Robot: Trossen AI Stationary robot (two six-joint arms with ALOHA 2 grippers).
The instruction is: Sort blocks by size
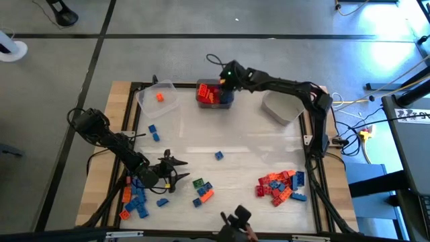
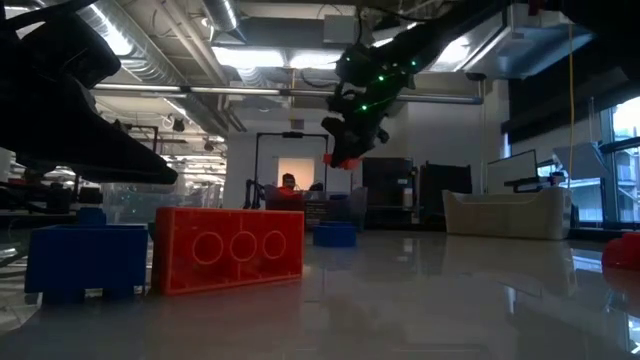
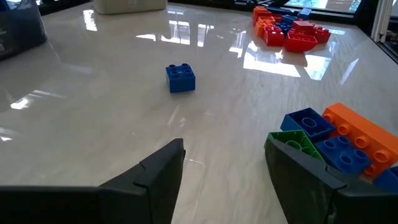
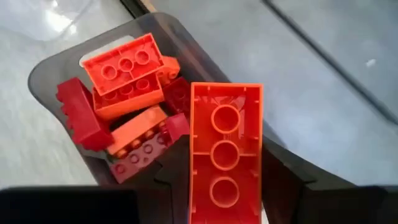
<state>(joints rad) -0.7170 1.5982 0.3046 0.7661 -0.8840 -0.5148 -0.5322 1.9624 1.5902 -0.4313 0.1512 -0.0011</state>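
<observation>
High view: the right gripper [image 1: 225,81] hangs over the dark bin [image 1: 216,99] at the far edge of the white table [image 1: 242,144], between a clear bin [image 1: 160,98] holding 1 orange block [image 1: 160,97] and a grey bin [image 1: 282,107]. Its fingers pinch a long orange block [image 4: 224,163] by the sides, hollow underside facing the wrist camera (3 round sockets in a row show), directly above the bin. The dark bin already holds several red and orange blocks [image 4: 127,102] piled loosely, the biggest lying hollow underside up on top.

The left gripper [image 1: 173,173] sits low at the near left of the table with its fingers [image 3: 155,180] spread apart and nothing between them. Just beside one finger lies a cluster of blue, green and orange blocks [image 3: 336,146]; whether the finger touches the green one I cannot tell. A single small blue block [image 1: 219,155] stands alone near the table's middle, well apart from everything else.

A mostly red and orange heap with a few blue pieces [image 1: 281,186] lies at the near right. A scatter of blue and orange blocks [image 1: 136,198] lies at the near left beside the left arm, and 2 more blue blocks [image 1: 154,132] sit near the clear bin.

In the low view, a large red block [image 2: 228,249] and a blue block [image 2: 86,260] stand close to the camera.
</observation>
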